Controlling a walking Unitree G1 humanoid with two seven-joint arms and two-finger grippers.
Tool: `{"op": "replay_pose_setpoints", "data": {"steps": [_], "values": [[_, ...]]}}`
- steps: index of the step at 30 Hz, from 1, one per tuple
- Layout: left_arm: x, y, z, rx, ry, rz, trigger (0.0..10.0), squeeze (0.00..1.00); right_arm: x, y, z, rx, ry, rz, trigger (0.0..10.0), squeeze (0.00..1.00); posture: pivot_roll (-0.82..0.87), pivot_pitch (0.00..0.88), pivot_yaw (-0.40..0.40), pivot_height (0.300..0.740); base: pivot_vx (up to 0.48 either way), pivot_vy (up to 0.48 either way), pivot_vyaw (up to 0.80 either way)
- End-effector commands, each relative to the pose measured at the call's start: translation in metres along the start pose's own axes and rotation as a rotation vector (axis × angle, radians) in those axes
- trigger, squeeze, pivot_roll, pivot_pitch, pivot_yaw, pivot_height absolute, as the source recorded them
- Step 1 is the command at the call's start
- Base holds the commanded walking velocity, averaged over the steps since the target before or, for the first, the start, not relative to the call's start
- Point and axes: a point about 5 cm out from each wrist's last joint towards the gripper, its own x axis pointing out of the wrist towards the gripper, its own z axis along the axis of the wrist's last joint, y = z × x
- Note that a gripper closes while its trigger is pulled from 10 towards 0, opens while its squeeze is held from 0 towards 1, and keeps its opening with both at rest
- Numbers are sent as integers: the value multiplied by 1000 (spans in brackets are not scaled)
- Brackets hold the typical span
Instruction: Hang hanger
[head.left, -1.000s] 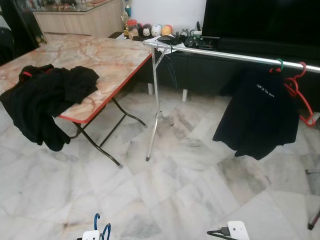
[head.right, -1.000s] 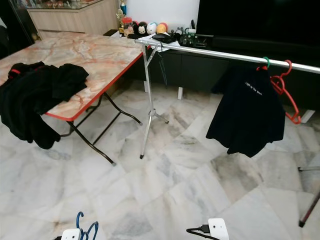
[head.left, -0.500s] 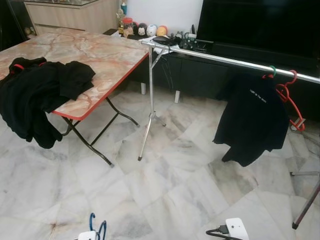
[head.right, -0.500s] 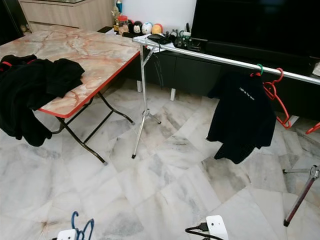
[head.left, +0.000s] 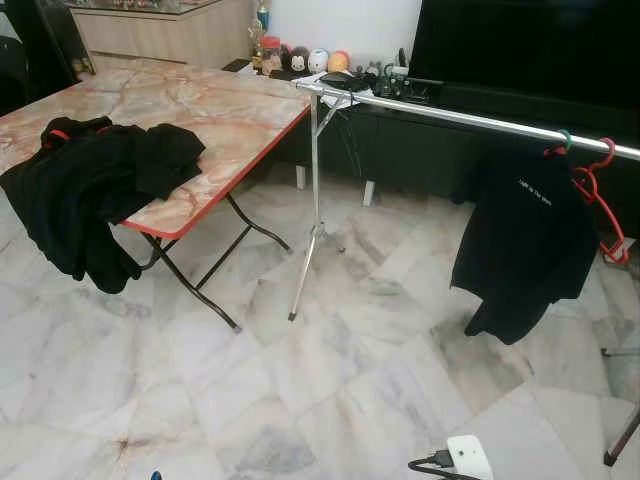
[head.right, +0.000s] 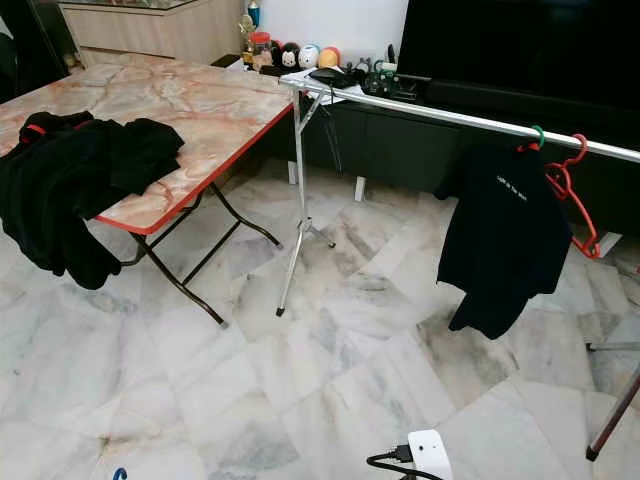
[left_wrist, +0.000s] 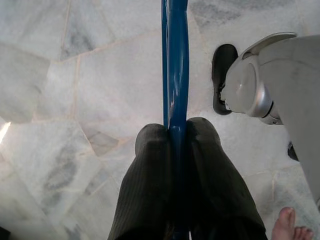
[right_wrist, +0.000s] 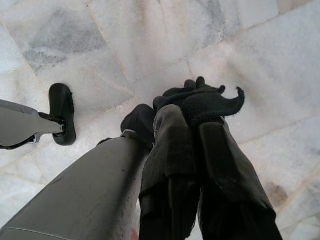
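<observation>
The left end effector (left_wrist: 176, 131) is clenched on a blue hanger (left_wrist: 175, 65), whose bar runs straight out between the two black fingers (left_wrist: 150, 165) over the marble floor (head.left: 330, 400); in the head views only a blue tip of it peeks up at the bottom edge. The right end effector (right_wrist: 192, 117) hangs low by the robot's leg, its fingers pressed together on a scrap of black cloth (right_wrist: 205, 102). Ahead, a silver rail (head.left: 450, 115) crosses from the table's far corner to the right edge of view, borne on a thin tripod post (head.left: 312, 220) whose feet stand on the floor just beside the table's legs. A black shirt (head.left: 530, 250) on a green hook hangs near the rail's right end, with a red hanger (head.left: 600, 190) just beside it; the long stretch of rail between post and shirt is bare. The table (head.left: 230, 120), marbled and red-edged, stands to the left, with black clothes (head.left: 95, 190) heaped at its near corner and spilling over the edge. A wide run of open floor lies between robot and rail. A dark TV cabinet (head.left: 420, 150) stands close behind the rail. Another stand's leg (head.left: 622, 440) slants in at the lower right.
</observation>
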Motion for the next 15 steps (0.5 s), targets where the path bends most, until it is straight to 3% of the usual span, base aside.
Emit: {"op": "replay_pose_setpoints", "data": {"steps": [1, 6, 15], "values": [[0, -1, 4, 34, -18, -5, 10000, 0, 0, 0, -3, 31, 12, -3, 10000, 0, -93, 0, 25, 740, 0, 0, 0], [2, -8, 11, 72, -46, -12, 10000, 0, 0, -1, -5, 46, 21, -6, 10000, 0, -94, 0, 27, 740, 0, 0, 0], [3, -6, 23, 79, -84, 1, 10000, 0, 0, 1, -6, 97, 30, -25, 10000, 0, -105, 0, 36, 740, 0, 0, 0]]}}
